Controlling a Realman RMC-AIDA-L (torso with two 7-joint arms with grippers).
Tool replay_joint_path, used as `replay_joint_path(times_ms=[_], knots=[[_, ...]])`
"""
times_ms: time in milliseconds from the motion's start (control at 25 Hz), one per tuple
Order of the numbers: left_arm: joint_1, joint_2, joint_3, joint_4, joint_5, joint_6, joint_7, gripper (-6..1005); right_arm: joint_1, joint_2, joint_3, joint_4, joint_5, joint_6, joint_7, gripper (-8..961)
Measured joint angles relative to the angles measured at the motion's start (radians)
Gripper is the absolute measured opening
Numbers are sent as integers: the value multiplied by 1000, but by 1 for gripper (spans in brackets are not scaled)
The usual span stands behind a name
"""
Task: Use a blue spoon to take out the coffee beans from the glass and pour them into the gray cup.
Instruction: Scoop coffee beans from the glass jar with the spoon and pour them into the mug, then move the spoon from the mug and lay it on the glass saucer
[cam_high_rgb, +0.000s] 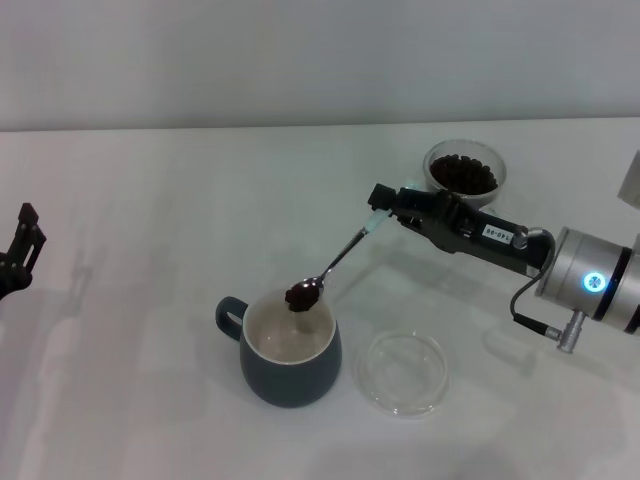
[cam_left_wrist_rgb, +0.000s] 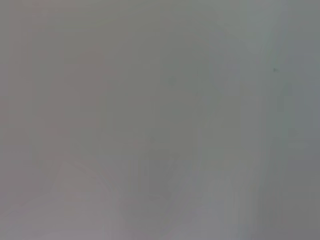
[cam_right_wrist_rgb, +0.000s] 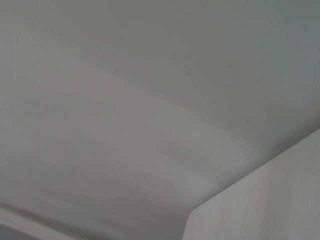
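Observation:
In the head view my right gripper (cam_high_rgb: 383, 207) is shut on the pale blue handle of the blue spoon (cam_high_rgb: 340, 259). The spoon slants down to the left, and its bowl carries a few coffee beans (cam_high_rgb: 302, 295) just above the rim of the gray cup (cam_high_rgb: 287, 350). The cup stands near the front middle with its cream inside bare and its handle to the left. The glass (cam_high_rgb: 465, 172) with a heap of beans stands behind the right arm. My left gripper (cam_high_rgb: 18, 250) is parked at the far left edge. Both wrist views show only blank pale surface.
A flat round clear glass saucer (cam_high_rgb: 405, 371) lies on the white table (cam_high_rgb: 150, 220) just right of the gray cup. The right arm's silver wrist and cable (cam_high_rgb: 585, 280) reach in from the right edge.

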Motion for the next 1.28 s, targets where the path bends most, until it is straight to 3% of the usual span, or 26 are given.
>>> replay_joint_path(times_ms=[640,960,1080,1280], knots=[[7,-1,1,17,0,-1,0,758,-42,0,-87,-138,11,-3,-386,239],[2,0,0,22,0,2,0,757,-84,-2,-77,-163,59,-19,-438,243],[2,1,0,19,-1,7,0,757,-117,-19,-74,-158,117,-81,-419,245],[0,2,-9,14,-1,7,0,757,-203,-68,-15,-134,154,-173,-337,247]])
